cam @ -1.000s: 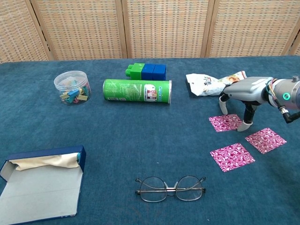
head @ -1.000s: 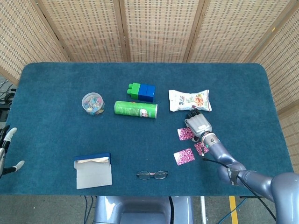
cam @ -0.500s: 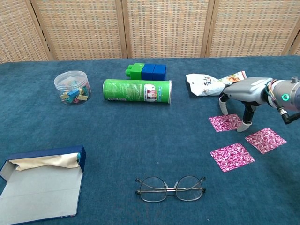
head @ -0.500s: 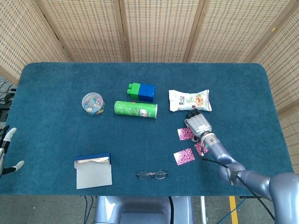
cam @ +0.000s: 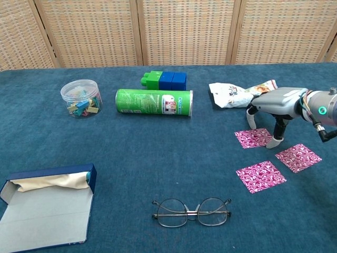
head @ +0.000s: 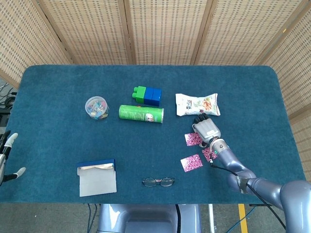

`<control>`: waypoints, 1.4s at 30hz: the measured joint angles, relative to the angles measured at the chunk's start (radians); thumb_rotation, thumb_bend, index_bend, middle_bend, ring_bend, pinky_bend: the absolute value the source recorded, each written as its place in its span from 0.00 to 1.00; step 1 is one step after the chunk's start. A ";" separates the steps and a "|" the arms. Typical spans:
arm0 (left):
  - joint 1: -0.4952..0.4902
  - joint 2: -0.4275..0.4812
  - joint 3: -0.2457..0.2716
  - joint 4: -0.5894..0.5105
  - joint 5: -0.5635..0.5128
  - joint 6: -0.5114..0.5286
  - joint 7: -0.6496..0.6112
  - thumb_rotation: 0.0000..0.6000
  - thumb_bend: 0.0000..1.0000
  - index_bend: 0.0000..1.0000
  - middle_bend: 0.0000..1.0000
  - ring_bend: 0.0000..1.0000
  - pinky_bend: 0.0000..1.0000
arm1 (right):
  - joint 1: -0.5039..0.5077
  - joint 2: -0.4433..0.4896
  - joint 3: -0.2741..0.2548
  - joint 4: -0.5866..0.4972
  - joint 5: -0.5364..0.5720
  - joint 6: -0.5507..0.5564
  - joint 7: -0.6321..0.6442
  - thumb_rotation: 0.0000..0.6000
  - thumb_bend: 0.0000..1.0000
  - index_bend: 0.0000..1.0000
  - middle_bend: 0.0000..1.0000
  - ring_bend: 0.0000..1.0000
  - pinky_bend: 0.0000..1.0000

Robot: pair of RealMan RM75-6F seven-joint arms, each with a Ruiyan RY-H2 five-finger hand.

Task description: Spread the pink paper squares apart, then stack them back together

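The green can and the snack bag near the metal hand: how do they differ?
The green can is a smooth cylinder lying on its side; the snack bag is a flat, crinkled pouch. The can is green with a small label; the bag is mostly white with printed pictures. The right hand stands just in front of the bag, while the can lies apart from it. Both rest on the blue table.
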State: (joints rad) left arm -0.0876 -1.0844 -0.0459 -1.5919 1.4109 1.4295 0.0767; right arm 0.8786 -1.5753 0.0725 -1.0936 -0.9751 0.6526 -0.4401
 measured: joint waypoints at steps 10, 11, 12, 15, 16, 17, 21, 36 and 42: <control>0.000 0.000 -0.001 0.002 0.000 0.001 -0.003 1.00 0.13 0.04 0.00 0.00 0.00 | 0.001 0.017 0.007 -0.025 -0.007 0.009 0.004 1.00 0.26 0.51 0.20 0.00 0.00; 0.000 0.000 -0.001 0.003 0.001 0.001 -0.004 1.00 0.13 0.04 0.00 0.00 0.00 | 0.002 0.021 0.008 -0.030 -0.007 0.011 0.004 1.00 0.26 0.51 0.20 0.00 0.00; 0.000 0.000 -0.001 0.003 0.001 0.001 -0.004 1.00 0.13 0.04 0.00 0.00 0.00 | 0.002 0.025 0.009 -0.035 -0.007 0.012 0.004 1.00 0.26 0.51 0.20 0.00 0.00; 0.000 -0.001 0.000 0.004 0.001 -0.001 -0.006 1.00 0.13 0.04 0.00 0.00 0.00 | 0.003 0.040 0.013 -0.056 -0.009 0.017 0.004 1.00 0.26 0.51 0.20 0.00 0.00; 0.000 -0.001 0.000 0.004 0.002 -0.001 -0.006 1.00 0.13 0.04 0.00 0.00 0.00 | 0.003 0.046 0.014 -0.063 -0.009 0.018 0.004 1.00 0.26 0.51 0.20 0.00 0.00; 0.000 0.000 0.000 0.004 0.002 0.000 -0.006 1.00 0.13 0.04 0.00 0.00 0.00 | 0.003 0.054 0.014 -0.074 -0.010 0.020 0.003 1.00 0.26 0.51 0.20 0.00 0.00; -0.001 0.001 0.000 0.002 0.005 0.001 -0.006 1.00 0.13 0.04 0.00 0.00 0.00 | -0.001 0.080 0.012 -0.108 -0.015 0.030 0.002 1.00 0.26 0.51 0.20 0.00 0.00; -0.001 0.009 0.001 -0.017 0.012 0.007 0.007 1.00 0.13 0.04 0.00 0.00 0.00 | -0.058 0.172 -0.021 -0.230 -0.078 0.086 0.043 1.00 0.26 0.51 0.20 0.00 0.00; -0.001 0.012 0.002 -0.027 0.016 0.009 0.013 1.00 0.13 0.04 0.00 0.00 0.00 | -0.090 0.202 -0.038 -0.257 -0.111 0.114 0.067 1.00 0.26 0.51 0.20 0.00 0.00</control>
State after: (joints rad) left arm -0.0888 -1.0726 -0.0440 -1.6185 1.4273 1.4382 0.0895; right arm 0.7884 -1.3731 0.0342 -1.3510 -1.0857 0.7666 -0.3726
